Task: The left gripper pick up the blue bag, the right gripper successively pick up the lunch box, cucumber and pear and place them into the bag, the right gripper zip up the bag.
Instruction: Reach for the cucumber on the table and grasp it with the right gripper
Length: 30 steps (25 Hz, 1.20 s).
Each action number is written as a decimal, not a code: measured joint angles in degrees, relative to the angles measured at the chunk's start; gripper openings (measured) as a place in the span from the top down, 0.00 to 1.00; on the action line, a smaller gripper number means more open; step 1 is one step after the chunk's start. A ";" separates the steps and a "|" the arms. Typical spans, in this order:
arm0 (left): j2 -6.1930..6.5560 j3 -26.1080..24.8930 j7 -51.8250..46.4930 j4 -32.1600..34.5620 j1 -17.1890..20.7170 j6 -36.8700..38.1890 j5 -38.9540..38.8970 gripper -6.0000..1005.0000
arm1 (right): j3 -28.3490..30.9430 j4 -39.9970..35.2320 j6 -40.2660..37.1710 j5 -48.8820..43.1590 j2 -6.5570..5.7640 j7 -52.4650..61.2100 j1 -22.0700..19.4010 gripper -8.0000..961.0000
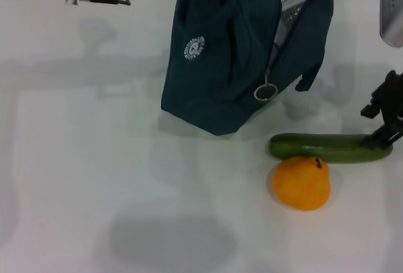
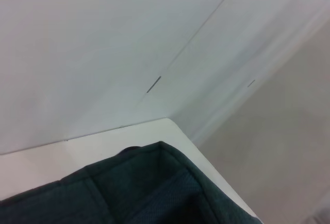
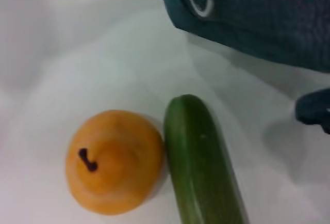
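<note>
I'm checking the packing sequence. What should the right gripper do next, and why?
Probably close on the cucumber and lift it: the right gripper sits at its end, the pear rests against it, and the bag hangs open with its silver lining showing.

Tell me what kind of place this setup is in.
Probably a lab or test bench, not a kitchen: a bare white table against plain white walls, with only a blue bag, cucumber and pear staged by the right gripper.

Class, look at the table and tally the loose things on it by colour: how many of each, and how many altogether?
Blue-green: 1, the bag
Green: 1, the cucumber
Orange: 1, the pear
Total: 3
</note>
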 joint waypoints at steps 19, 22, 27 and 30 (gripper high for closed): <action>0.20 -1.35 0.77 -0.42 -0.59 -0.87 0.09 0.95 | -6.05 5.37 5.46 0.52 1.31 -2.98 1.54 0.13; 0.22 -1.35 0.82 -0.42 -0.59 -0.88 0.13 0.95 | -6.52 6.83 5.59 1.33 1.49 -3.28 2.31 0.13; 0.25 -1.35 1.57 -0.58 -0.30 -0.88 0.20 0.95 | -7.66 9.19 6.18 2.29 1.78 -3.39 3.34 0.14; 0.25 -1.35 2.04 -0.60 -0.12 -0.88 0.12 0.95 | -8.82 9.76 6.87 2.75 1.80 -3.30 3.34 0.14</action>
